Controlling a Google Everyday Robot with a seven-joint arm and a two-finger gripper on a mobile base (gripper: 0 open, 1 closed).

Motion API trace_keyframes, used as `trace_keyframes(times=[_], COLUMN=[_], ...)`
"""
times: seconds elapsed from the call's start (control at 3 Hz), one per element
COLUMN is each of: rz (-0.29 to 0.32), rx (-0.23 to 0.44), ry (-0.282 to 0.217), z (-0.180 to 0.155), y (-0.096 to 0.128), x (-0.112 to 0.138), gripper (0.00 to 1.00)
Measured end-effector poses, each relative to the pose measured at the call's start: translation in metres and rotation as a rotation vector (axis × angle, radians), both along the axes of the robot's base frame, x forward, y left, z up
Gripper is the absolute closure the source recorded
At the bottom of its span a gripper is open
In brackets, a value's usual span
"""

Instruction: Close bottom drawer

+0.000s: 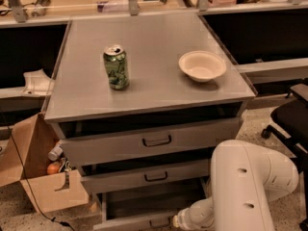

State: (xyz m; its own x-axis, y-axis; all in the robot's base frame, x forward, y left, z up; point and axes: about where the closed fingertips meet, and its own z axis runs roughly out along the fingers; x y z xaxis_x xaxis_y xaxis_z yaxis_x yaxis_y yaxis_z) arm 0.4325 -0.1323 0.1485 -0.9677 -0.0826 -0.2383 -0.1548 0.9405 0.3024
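The bottom drawer (144, 220) is the lowest of three grey drawers and stands pulled out, its shallow grey tray (149, 202) showing at the bottom of the camera view. Its small dark handle (159, 222) is just visible at the frame's lower edge. My white arm (250, 186) comes in from the lower right. My gripper (179, 220) is at the end of the arm, low against the right part of the bottom drawer's front, largely cut off by the frame edge.
The top drawer (156, 141) and middle drawer (155, 176) are each slightly ajar. A green can (116, 67) and a white bowl (202, 65) stand on the cabinet top. A cardboard box (45, 177) sits at the left, a black chair (291, 121) at the right.
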Motion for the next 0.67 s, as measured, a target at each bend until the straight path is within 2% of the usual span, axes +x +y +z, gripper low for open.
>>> trace_keyframes(times=[0.33, 0.67], rz=[0.000, -0.084], rx=[0.000, 0.038], ry=[0.000, -0.053], z=[0.000, 0.004], y=[0.000, 0.000], x=[0.000, 0.012], gripper=[1.00, 1.00])
